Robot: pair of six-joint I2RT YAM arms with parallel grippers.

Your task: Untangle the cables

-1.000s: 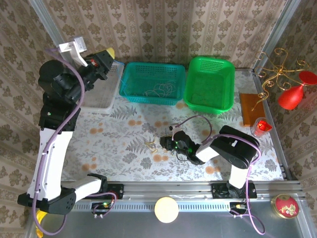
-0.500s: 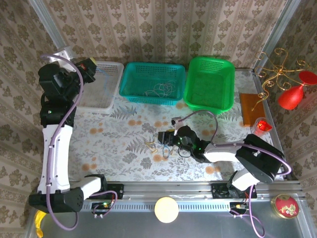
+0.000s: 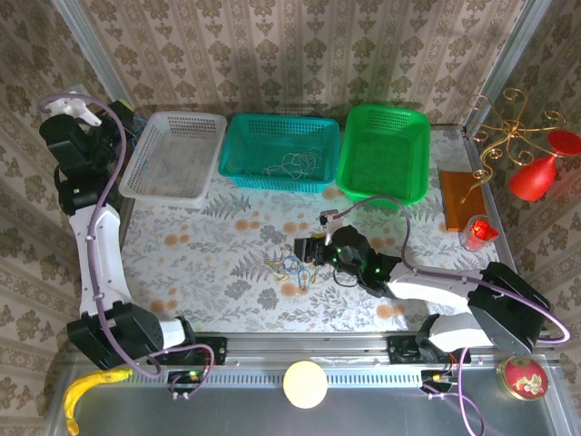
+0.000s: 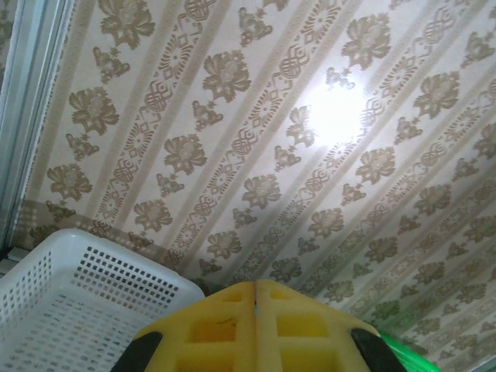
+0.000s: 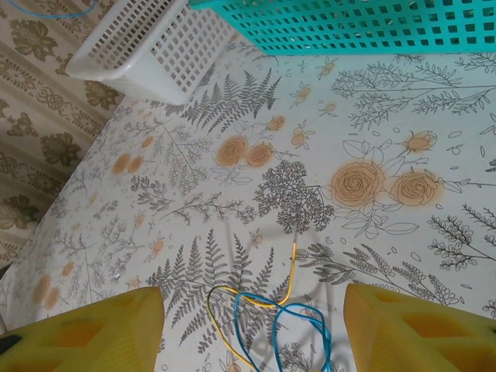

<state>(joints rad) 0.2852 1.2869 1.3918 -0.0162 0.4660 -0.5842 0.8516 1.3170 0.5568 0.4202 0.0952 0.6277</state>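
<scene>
Near the middle of the bench [image 3: 195, 250], lying flat in a small loose clump: the cables [image 3: 290, 266]. Showing up close in the right wrist view as a blue wire [image 5: 306, 312] curling in loops and a yellowish wire [image 5: 293, 271] crossing over it, with one loose end poking up toward the teal basket [image 5: 349, 23]. Not making out a white wire for sure against the pale flowery cloth.

Guessing at the feel: very light, very thin, soft and bendy, maybe springing back a little. Probably dragging along all together under a pull, with the loops hooking into each other. Probably slipping out of a weak pinch too, being so skinny.

Picking a good spot for taking hold: the free yellowish end, sticking out away from the loops, or one single strand at the edge of the clump. Keeping clear of the middle, for fear of pinching two wires at once and pulling the knot tighter.

Sitting on both sides of the clump: the yellow pads [image 5: 85, 333] of the right arm [image 3: 427, 286], jaws spread wide, gripping nothing, not touching the wires. Reaching in low over the bench from the right.

Farther off, up by the back left corner: the left arm [image 3: 95, 254], its jaws pressed tight together with a thin blue wire between them, pointing at the wall above the white basket [image 3: 172, 154]. Standing in a row beside that: the teal basket, holding more thin wires [image 3: 295, 165], and then the green basket [image 3: 383, 154].
</scene>
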